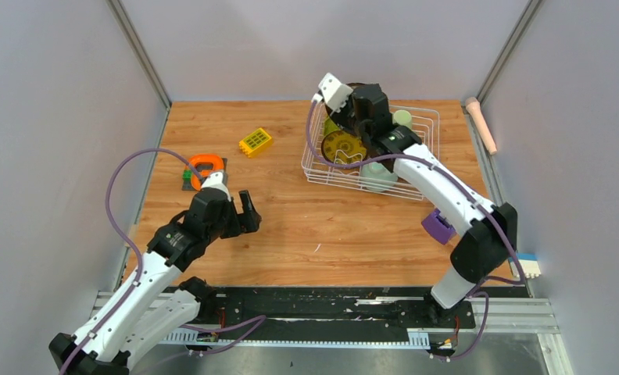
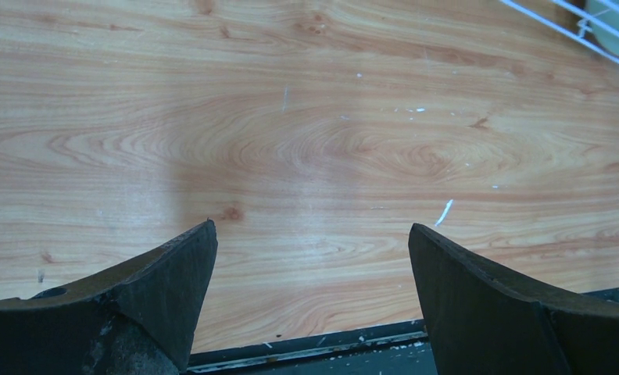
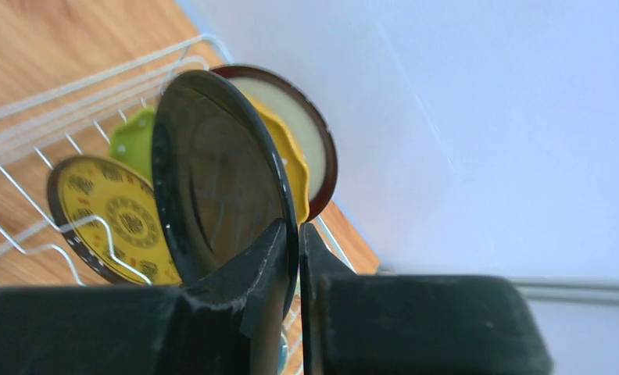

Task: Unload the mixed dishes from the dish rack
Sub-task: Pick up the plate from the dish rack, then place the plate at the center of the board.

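Observation:
The white wire dish rack (image 1: pixel 422 156) stands at the back right. My right gripper (image 1: pixel 359 123) reaches into its left end and is shut on the rim of a dark glossy plate (image 3: pixel 212 172), held upright. Behind that plate stand an orange-yellow scalloped plate (image 3: pixel 291 152) and the maroon-rimmed pale plate (image 3: pixel 310 133). A green plate (image 3: pixel 132 141) and the small black yellow-patterned plate (image 3: pixel 107 215) stand to its left. A light green mug (image 1: pixel 402 119) and a mint bowl (image 1: pixel 378 176) sit in the rack. My left gripper (image 1: pixel 248 212) is open and empty above bare wood.
A yellow toy block (image 1: pixel 255 141) and an orange ring-shaped thing (image 1: pixel 205 166) lie at the back left. A purple object (image 1: pixel 438 226) lies right of centre, a pink stick (image 1: pixel 482 125) by the right wall. The rack's corner (image 2: pixel 556 27) shows in the left wrist view.

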Robot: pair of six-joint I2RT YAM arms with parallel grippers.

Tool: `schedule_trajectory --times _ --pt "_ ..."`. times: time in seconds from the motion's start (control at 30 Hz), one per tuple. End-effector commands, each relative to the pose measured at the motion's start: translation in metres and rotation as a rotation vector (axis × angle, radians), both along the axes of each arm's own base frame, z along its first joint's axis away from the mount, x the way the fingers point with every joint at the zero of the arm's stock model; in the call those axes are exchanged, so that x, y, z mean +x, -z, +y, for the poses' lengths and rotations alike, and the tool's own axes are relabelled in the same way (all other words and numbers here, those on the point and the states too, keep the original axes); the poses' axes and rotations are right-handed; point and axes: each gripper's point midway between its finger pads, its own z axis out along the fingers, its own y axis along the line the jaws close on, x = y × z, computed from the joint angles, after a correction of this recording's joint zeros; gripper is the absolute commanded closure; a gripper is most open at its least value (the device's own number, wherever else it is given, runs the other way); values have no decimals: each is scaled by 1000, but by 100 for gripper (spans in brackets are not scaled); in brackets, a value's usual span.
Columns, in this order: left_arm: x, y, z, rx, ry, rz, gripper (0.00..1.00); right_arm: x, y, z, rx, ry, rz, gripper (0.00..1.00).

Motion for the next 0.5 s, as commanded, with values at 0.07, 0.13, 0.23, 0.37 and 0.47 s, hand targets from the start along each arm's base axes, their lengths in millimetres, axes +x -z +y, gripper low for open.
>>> schedule_trajectory --times 0.07,0.13,0.23,0.37,0.47 --pt "1 -55 -15 -134 54 -139 0 -66 -93 -20 755 146 -70 100" --pt "-1 -64 -21 -179 80 -167 0 -102 -59 -10 997 131 107 100" --pt "-9 -74 -34 -248 143 -181 0 -156 -20 10 1290 75 362 100" --pt "-16 -79 -53 -333 230 -174 0 -196 39 15 1463 206 614 100" --pt "-19 -71 -66 -389 267 -139 0 -225 65 28 1496 206 812 100"
